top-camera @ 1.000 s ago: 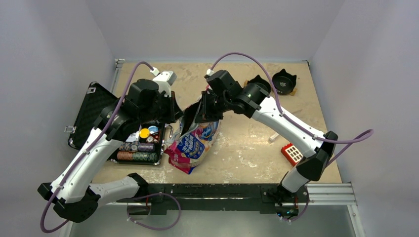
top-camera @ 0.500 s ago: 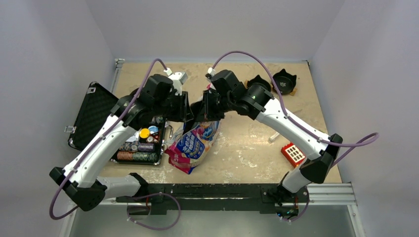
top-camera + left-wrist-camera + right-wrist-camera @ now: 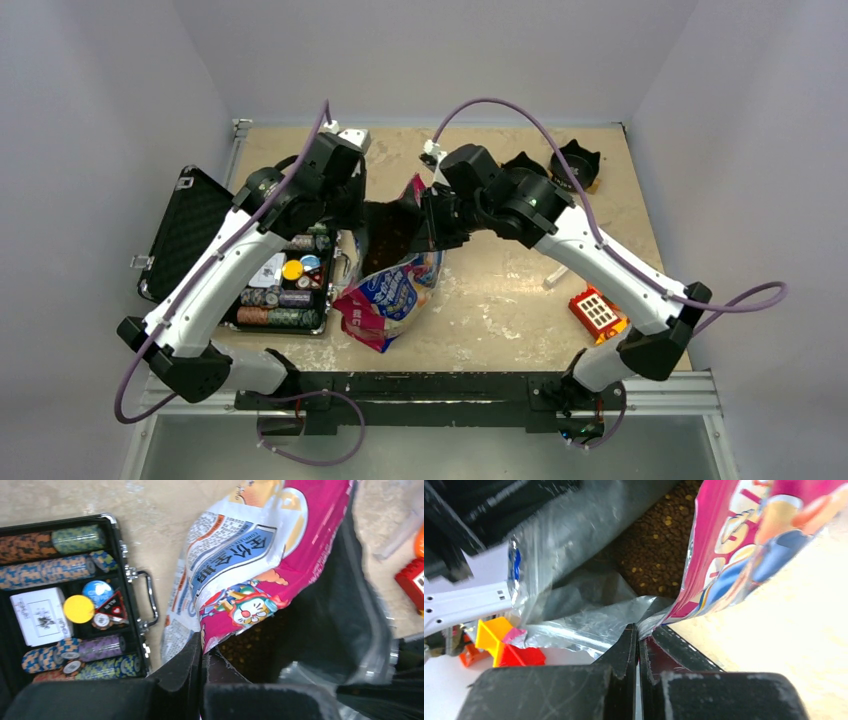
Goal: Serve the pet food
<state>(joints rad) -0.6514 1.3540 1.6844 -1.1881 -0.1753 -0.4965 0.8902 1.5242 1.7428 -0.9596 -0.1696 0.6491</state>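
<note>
A second ago the top of the bag (image 3: 395,290) was only a thin slit. My left claw (image 3: 202,647) let go for a blink and then bit down again. Now both arms have pulled away from each other, and the mouth of the bag is a big dark hole.

My left claw is pressed together on the pink edge of the bag. That is the edge on the side where the chip case (image 3: 190,232) lies, just beside the bag. My right claw (image 3: 638,632) is pressed together too. It pinches the shiny silver edge on the other side of the bag's mouth. The top of the bag hangs stretched between my two claws. Its bottom rests on the table (image 3: 520,290).

The pet food (image 3: 649,545) is down inside the bag. I can see the little brown bits through the open mouth. None of it is out yet.

I think this means the opening part is done, or almost done. The food can now come out. It still has to get into a dish. Two black bowls (image 3: 575,165) sit well apart from the bag, past my right arm. So I think the bag must go over there, or be tipped. I should hold both edges tight. If one slips, the mouth could flop shut, or the food could spill on the table.
</note>
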